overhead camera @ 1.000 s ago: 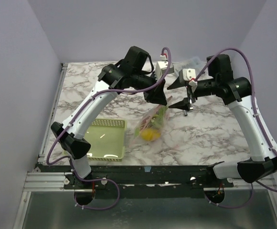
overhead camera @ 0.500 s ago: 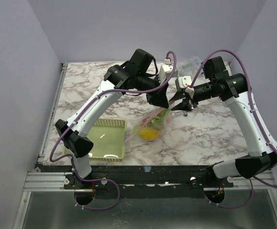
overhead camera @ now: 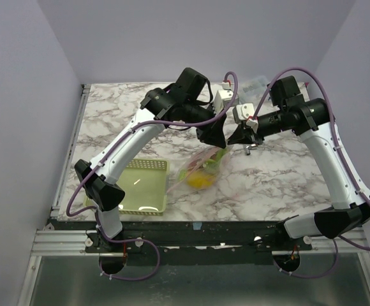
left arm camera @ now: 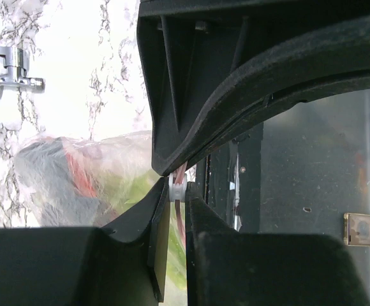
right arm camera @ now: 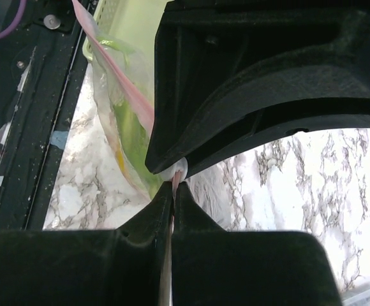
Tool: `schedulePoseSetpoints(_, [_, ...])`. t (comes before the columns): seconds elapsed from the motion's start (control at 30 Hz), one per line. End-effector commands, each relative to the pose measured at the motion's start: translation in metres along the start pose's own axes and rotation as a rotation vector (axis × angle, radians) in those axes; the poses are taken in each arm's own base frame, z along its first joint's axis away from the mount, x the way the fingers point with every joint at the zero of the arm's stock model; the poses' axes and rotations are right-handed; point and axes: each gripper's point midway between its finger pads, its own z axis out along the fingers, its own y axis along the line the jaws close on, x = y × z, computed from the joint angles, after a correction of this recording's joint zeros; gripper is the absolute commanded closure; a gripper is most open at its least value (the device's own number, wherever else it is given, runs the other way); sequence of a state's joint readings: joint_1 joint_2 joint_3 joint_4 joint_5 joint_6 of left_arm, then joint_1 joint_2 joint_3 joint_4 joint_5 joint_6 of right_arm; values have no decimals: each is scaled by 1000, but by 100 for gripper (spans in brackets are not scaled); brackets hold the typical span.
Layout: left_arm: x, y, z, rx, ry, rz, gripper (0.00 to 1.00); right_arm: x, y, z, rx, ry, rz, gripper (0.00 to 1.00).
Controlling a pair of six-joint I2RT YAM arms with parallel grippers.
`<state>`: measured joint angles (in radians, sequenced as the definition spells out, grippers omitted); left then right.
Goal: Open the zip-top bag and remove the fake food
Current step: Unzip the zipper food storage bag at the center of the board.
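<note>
Overhead view of two robot arms meeting over the middle of a marble-patterned table (overhead camera: 274, 182). Between them hangs a clear, crinkled zip-top bag (overhead camera: 198, 167), its top lifted to the grippers and its lower end sagging just to the right of a pale green mesh basket (overhead camera: 143, 164); whether it rests on the table cannot be told. Fake food shows through the plastic: a yellow piece (overhead camera: 201, 181) low down, with green and red shapes above it. The left gripper (left arm camera: 177, 191) is nearly closed, its fingers pinching the bag's top edge, where a thin pinkish zip strip (right arm camera: 133, 95) runs. The change over the last second is on the other side: the right gripper (right arm camera: 174, 186), which stood wide open and a little apart from the bag, has swung in next to the left one and clamped fully shut on the same pinkish edge, seen squeezed between its fingertips in its wrist view. Both arms now appear to grip the mouth of the bag close together, which probably sets up pulling the two sides apart to break the seal. The bag looks unopened and the food is all inside.
</note>
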<state>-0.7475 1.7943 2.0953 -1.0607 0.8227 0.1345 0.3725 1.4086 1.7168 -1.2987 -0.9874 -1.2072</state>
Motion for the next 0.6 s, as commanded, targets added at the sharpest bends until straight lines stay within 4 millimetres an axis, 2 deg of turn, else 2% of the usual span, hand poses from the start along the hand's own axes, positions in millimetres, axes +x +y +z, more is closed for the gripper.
schedulePoseSetpoints(0.0, [3, 1, -2, -3, 0, 25, 100, -6, 4, -6, 24, 32, -7, 100])
schedulePoseSetpoints(0.23, [28, 0, -5, -27, 42, 5, 100, -9, -7, -12, 115, 44, 22, 100])
schedulePoseSetpoints(0.57, [53, -5, -20, -99, 65, 6, 100, -8, -18, -10, 175, 29, 51, 100])
